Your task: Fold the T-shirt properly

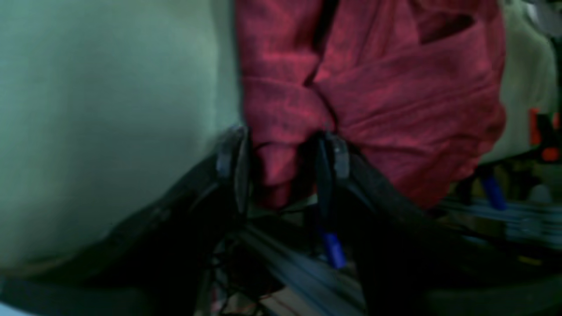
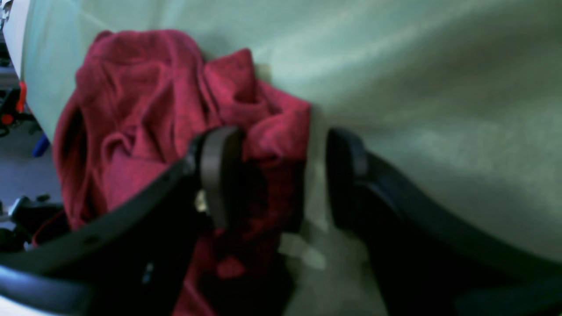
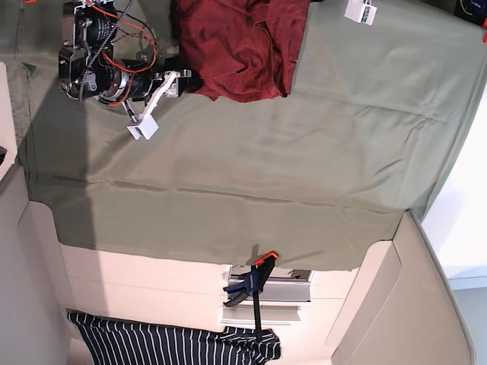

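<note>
- Left gripper (image 1: 283, 141): fingers were closed in on a fold of the shirt (image 3: 240, 46), with red fabric filling the gap between them. The frame was blurred, so the firmness of the grip was unclear.
- Right gripper (image 2: 283, 173): fingers were wide apart and held nothing. The shirt's near edge lay behind one finger and reached partly into the gap; the other finger was over bare cloth (image 3: 319, 152).
- Counts: two grippers, one red shirt, one green cloth, at least three clamps, one striped garment (image 3: 171, 346).
- In the base view the shirt sat at the top edge of the table, between the two arms. The right gripper was just beside its left side; the left gripper was mostly out of frame at its right side.
- The shirt was a crumpled heap, not flat. No collar or sleeves could be made out, so I couldn't tell which way it pointed.
- Long axis: couldn't tell. The heap was cut off by the top of the base view, and the visible part was slightly wider than tall.
- The cloth covered the whole tabletop, with creases running across it.
- One clamp was on the table's near edge, well apart from the shirt. The striped garment lay beyond that edge, off the cloth.
</note>
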{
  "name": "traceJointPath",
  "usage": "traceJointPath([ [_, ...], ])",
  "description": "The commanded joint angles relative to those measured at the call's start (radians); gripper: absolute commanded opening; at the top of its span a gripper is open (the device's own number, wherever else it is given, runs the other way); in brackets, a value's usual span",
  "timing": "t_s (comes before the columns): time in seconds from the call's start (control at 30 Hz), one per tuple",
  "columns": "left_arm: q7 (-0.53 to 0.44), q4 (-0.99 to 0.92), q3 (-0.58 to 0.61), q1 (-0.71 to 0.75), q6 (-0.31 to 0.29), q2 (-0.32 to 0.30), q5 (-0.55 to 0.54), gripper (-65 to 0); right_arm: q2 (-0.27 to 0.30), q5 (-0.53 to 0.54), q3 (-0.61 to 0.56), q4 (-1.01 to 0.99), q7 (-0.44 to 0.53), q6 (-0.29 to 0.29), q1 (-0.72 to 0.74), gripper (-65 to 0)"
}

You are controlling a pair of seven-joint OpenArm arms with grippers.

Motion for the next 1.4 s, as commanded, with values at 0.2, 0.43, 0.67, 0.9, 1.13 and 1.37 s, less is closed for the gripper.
traceJointPath([
  [0.2, 0.014, 0.012, -0.001, 0.003, -0.012, 0.002, -0.079, -37.8, 0.0, 0.02, 0.0, 0.013, 0.009, 0.015, 0.033, -34.0],
  [0.43, 0.031, 0.012, -0.001, -0.01, -0.016, 0.039, -0.099, -37.9, 0.0, 0.02, 0.0, 0.013, 0.01, 0.015, 0.033, -34.0],
  [0.67, 0.029, 0.011, -0.001, -0.031, -0.016, 0.038, -0.091, -37.8, 0.0, 0.02, -0.002, 0.013, 0.01, 0.015, 0.031, -34.0],
  [0.9, 0.035, 0.011, -0.001, -0.041, -0.015, 0.038, -0.103, -37.9, 0.0, 0.019, -0.001, 0.013, 0.012, 0.015, 0.03, -34.0],
  [1.13, 0.098, 0.011, -0.001, -0.04, -0.019, 0.016, -0.111, -31.2, 0.0, 0.019, -0.002, 0.013, 0.012, 0.026, 0.031, -34.0],
  [1.37, 0.097, 0.011, -0.059, -0.04, -0.014, -0.035, -0.115, -28.3, 0.0, 0.019, -0.002, 0.013, 0.012, 0.026, 0.03, -34.0],
])
